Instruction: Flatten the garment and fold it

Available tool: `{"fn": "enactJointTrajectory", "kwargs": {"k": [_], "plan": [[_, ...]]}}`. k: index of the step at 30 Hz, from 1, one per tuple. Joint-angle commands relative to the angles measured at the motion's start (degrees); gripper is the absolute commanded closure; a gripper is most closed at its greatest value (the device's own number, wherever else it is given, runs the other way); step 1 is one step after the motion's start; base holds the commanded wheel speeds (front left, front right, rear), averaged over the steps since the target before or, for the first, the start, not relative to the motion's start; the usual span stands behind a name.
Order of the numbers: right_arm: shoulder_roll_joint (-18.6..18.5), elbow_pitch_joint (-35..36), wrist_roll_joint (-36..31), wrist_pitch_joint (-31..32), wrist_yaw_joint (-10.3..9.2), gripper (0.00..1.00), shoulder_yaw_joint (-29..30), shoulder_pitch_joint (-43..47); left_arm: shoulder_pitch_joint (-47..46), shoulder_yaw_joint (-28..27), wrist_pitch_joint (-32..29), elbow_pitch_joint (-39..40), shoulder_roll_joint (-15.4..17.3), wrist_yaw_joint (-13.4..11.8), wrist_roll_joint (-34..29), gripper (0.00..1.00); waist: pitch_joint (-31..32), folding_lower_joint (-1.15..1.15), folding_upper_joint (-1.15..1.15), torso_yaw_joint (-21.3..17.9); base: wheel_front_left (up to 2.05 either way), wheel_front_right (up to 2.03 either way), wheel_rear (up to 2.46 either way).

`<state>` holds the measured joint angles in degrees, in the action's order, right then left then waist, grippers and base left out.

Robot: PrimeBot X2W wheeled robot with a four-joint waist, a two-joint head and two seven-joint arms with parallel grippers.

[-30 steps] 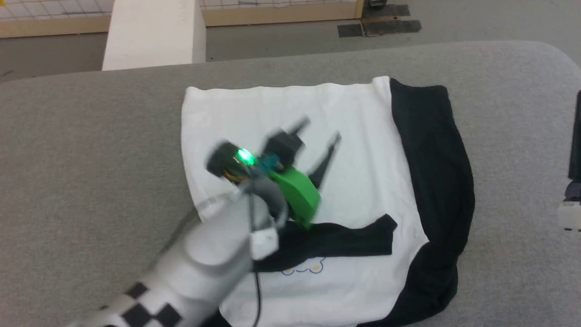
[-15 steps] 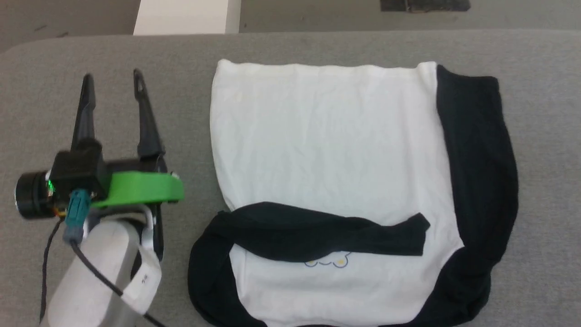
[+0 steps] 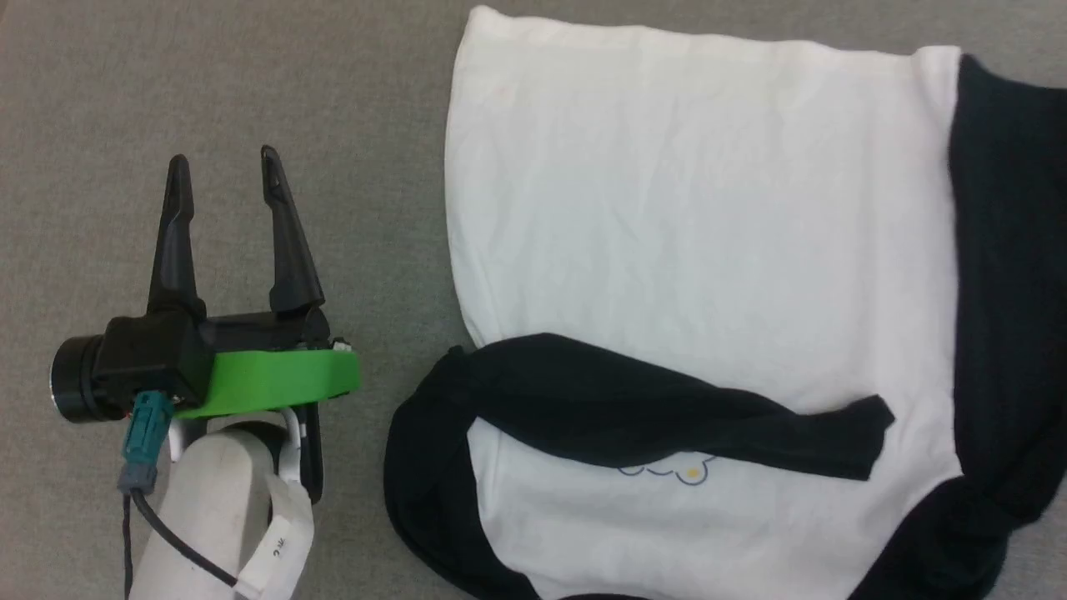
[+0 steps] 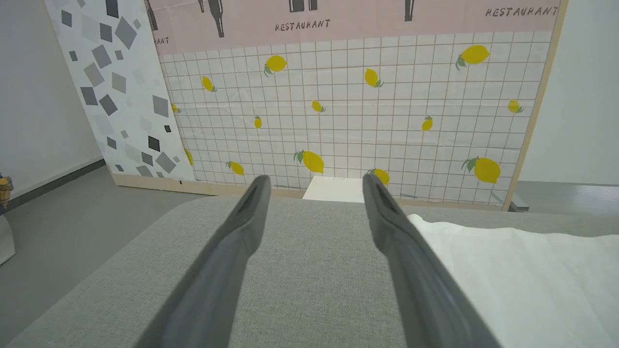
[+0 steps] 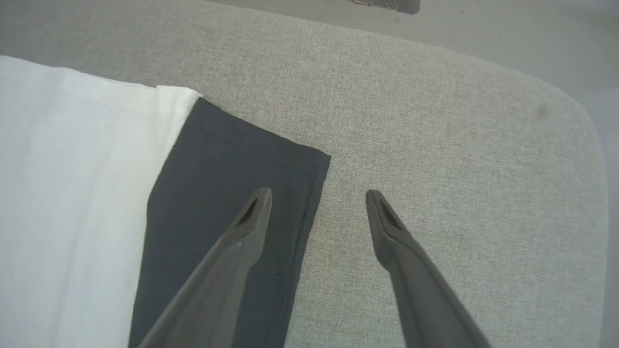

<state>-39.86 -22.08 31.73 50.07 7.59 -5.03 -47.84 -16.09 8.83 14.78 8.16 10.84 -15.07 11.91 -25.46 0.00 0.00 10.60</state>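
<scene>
T-shirt (image 3: 692,217): lying spread on the grey fabric-covered table (image 3: 250,75), its white body taking up the middle and right of the head view, with the straight white edge lying at the far side.
Folded sleeve (image 3: 667,412): 1 black sleeve is lying across the white chest, reaching in from the shirt's left side and covering the top of the small yellow-and-blue print (image 3: 667,473).
Other sleeve (image 3: 1000,250): lying flat along the shirt's right side (its squared cuff corner is also showing in the right wrist view) and bunching up at the near right corner.
Left gripper (image 3: 223,158): sitting over bare table to the left of the shirt, its 2 fingers pointing away from the robot, spread apart and gripping nothing.
Right gripper (image 5: 317,194): its 2 fingers are splayed wide and empty, 1 showing over the black cuff's edge and the other over bare table; whether either is touching cannot be told.
Backdrop: a lemon-patterned tiled panel (image 4: 348,106) is standing beyond the table.
</scene>
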Motion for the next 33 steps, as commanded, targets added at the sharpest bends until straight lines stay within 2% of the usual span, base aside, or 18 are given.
{"fn": "enactJointTrajectory", "kwargs": {"k": [1,6,12,13,14,25,33], "plan": [[-0.3,-0.9,-0.3,0.4,-0.1,0.0,0.2,-0.9,-0.1,-0.6,0.2,0.1,-0.9,0.9,-0.9,0.0,-5.3,0.0,0.0,4.3,0.0,0.0,0.0],[0.5,-4.7,-2.4,-0.4,-0.1,0.0,1.3,-0.6,-1.4,-2.3,0.2,-0.2,-3.3,3.4,-3.1,0.0,-7.6,0.0,0.0,5.3,0.0,0.0,0.0],[2.1,-7.9,-1.9,0.1,-0.1,0.0,-0.3,1.8,-2.0,-4.5,0.2,-1.2,-4.7,5.5,-5.0,0.0,-7.6,0.0,0.0,4.7,0.0,0.0,0.0],[2.1,-8.1,-1.6,-0.1,-0.1,0.58,-0.7,2.0,-1.8,-4.9,0.2,-1.4,-4.9,5.8,-5.2,0.0,-7.2,0.0,0.0,4.3,0.0,0.0,0.0],[2.0,-8.1,-1.5,-0.5,-0.1,1.0,-1.0,2.1,-1.7,-5.2,0.2,-1.7,-5.0,6.0,-5.4,0.0,-6.9,0.0,0.0,4.0,0.0,0.0,0.0],[1.0,-8.5,1.9,-16.3,-0.1,1.0,-1.3,3.4,2.9,-8.9,0.2,-5.1,-5.2,8.3,-7.4,0.0,4.2,0.0,0.0,-1.3,0.0,0.0,0.0],[-1.9,-3.5,1.1,-28.1,-0.1,1.0,-3.1,9.6,7.9,-11.1,0.2,-6.3,-5.0,9.1,-8.1,0.0,11.8,0.0,0.0,-4.0,0.0,0.0,0.0]]}}
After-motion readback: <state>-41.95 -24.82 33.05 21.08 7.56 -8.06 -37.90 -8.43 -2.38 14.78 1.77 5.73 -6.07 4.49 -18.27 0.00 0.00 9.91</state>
